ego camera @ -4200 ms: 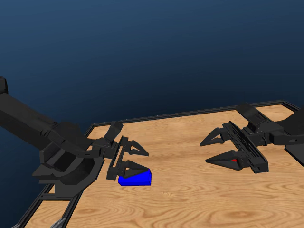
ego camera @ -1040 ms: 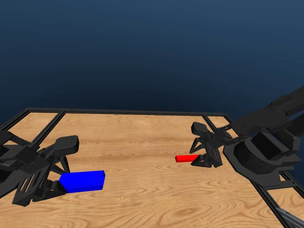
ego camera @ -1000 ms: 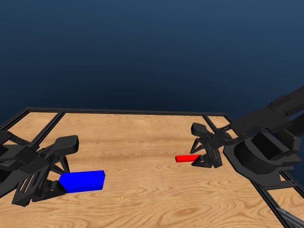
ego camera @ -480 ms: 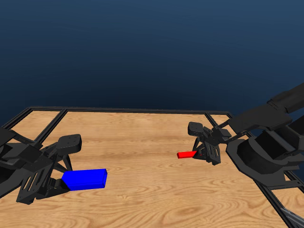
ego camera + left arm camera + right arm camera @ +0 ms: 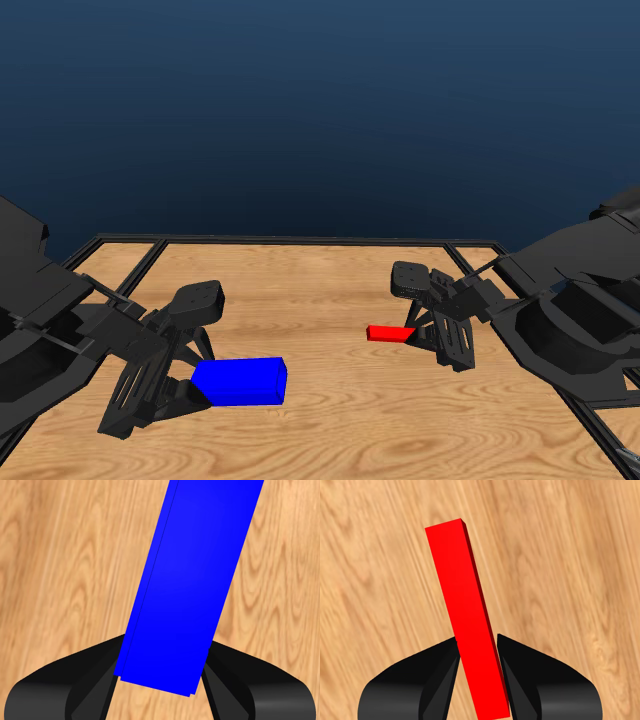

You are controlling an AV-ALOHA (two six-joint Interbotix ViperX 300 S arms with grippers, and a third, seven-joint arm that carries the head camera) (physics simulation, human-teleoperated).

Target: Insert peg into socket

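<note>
The blue socket (image 5: 240, 381) hangs a little above the table at the left, and my left gripper (image 5: 195, 378) is shut on its left end. In the left wrist view the socket (image 5: 192, 580) runs out from between the two black jaws. The thin red peg (image 5: 388, 333) is lifted off the wood at the right, with my right gripper (image 5: 425, 335) shut on its right end. The right wrist view shows the peg (image 5: 465, 610) clamped between the jaws and sticking out past them. A wide gap of table separates peg and socket.
The wooden table (image 5: 320, 300) is ringed by a black frame (image 5: 300, 241). The bulky black arms fill the lower left and right of the head view.
Both grippers have lifted their objects off the table; the socket has moved right toward the middle, the peg has barely shifted. The head camera has shifted as well.
</note>
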